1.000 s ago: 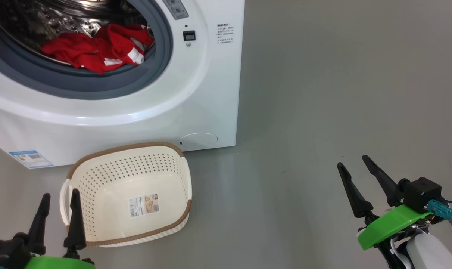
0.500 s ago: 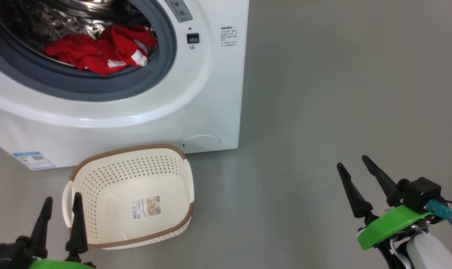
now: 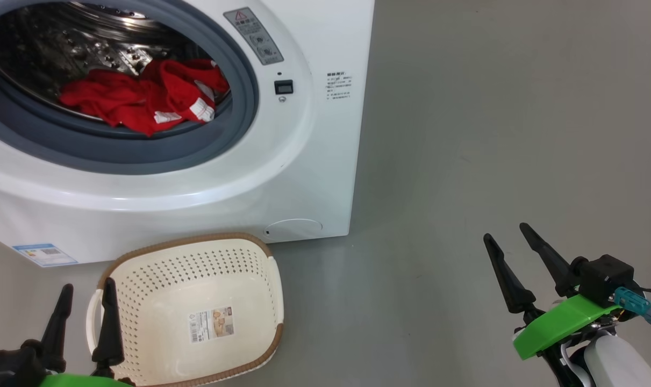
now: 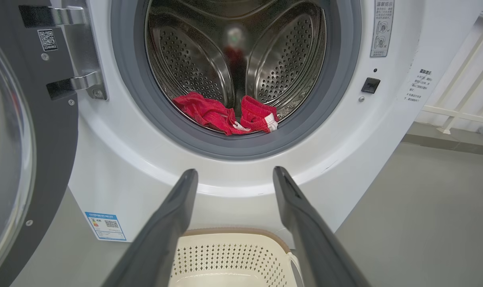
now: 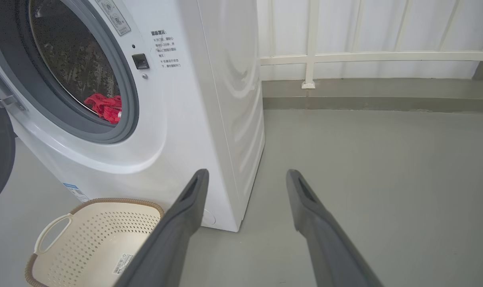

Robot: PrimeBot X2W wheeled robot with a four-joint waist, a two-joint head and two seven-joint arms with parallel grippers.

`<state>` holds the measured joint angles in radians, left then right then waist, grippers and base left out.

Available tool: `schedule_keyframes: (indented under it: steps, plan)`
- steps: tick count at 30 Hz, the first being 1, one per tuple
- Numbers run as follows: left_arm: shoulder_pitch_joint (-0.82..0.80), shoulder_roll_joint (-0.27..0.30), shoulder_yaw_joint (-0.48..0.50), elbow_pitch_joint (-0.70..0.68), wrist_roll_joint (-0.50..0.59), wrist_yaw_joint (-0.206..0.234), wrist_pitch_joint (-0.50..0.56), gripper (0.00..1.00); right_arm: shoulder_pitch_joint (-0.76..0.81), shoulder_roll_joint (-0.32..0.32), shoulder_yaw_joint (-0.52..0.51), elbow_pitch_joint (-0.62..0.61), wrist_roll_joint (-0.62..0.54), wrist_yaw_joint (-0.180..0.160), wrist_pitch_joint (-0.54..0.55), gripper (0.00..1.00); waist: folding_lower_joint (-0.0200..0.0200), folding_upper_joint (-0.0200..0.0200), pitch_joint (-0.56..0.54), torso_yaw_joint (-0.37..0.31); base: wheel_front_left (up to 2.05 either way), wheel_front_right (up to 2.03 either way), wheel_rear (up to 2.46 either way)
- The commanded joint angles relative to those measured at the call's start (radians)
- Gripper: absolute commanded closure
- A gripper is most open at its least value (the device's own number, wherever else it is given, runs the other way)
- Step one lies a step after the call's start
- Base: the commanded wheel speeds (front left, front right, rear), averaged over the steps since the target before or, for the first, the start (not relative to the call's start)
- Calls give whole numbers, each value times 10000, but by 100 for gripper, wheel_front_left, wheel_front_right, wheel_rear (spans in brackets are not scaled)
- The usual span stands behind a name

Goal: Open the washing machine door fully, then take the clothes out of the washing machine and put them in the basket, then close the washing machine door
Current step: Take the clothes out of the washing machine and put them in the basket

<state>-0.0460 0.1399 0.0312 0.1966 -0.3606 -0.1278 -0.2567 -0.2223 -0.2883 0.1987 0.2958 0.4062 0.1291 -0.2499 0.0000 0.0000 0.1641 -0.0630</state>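
Clothes [image 3: 142, 102] are lying in a red heap at the front lip of the steel drum [image 3: 62, 43], in the upper left of the head view. They are sitting just behind the grey gasket [image 3: 234, 140], within easy reach of an arm coming through the opening. The washing machine door [image 4: 22, 151] is hanging swung wide at the left edge of the left wrist view, clear of the opening, so I am judging the first step done.

The basket [image 3: 196, 266] is standing on the floor [image 3: 465, 161] at the lower left of the head view, just in front of the washing machine [image 3: 314, 161] and below its opening. I am guessing that spot keeps the carry short. It is holding nothing but its label sticker [image 3: 211, 324].

The left pincer [image 3: 88, 285] is hovering at the bottom left beside the basket's left handle, fingers spread wide and gripping nothing. Its own camera is looking straight into the drum, which suggests it is lining up for the reach. The right pincer [image 3: 505, 232] is waiting at the lower right over bare floor, well apart from the machine, equally wide open and empty.

Against a second ago, the machine and basket are showing lower in the head view, and the warning label [image 3: 241, 15] is coming into sight. The whole picture is shifting together, so the camera is moving, not the things. Both pincers are keeping their places and spread, and the clothes are keeping the same heap.
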Motion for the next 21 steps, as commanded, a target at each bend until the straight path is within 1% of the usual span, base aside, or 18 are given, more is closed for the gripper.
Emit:
schedule_keyframes:
  steps: [1, 12, 17, 21]
  plan:
    - [-234, 179, 363, -143, 82, -29, -51, 0, -20, -106, 191, -278, -129, 16, -118, 0, 0, 0, 31, 22, 44, -44, 0]
    - [-341, 152, 333, -154, 246, -29, -51, 0, -71, -89, 209, -295, -137, 16, -118, 0, 0, 0, 168, 87, 6, -6, 0]
    - [-684, 44, 259, 233, 256, -29, -51, 0, -170, -64, 194, -333, -148, 16, -118, 0, 0, 0, 404, 107, 0, 0, 0]
    - [-1338, 57, 146, 763, 248, -29, -51, 0, -301, 11, 201, -354, -171, 16, -118, 0, 0, 0, 737, 115, 0, 0, 0]
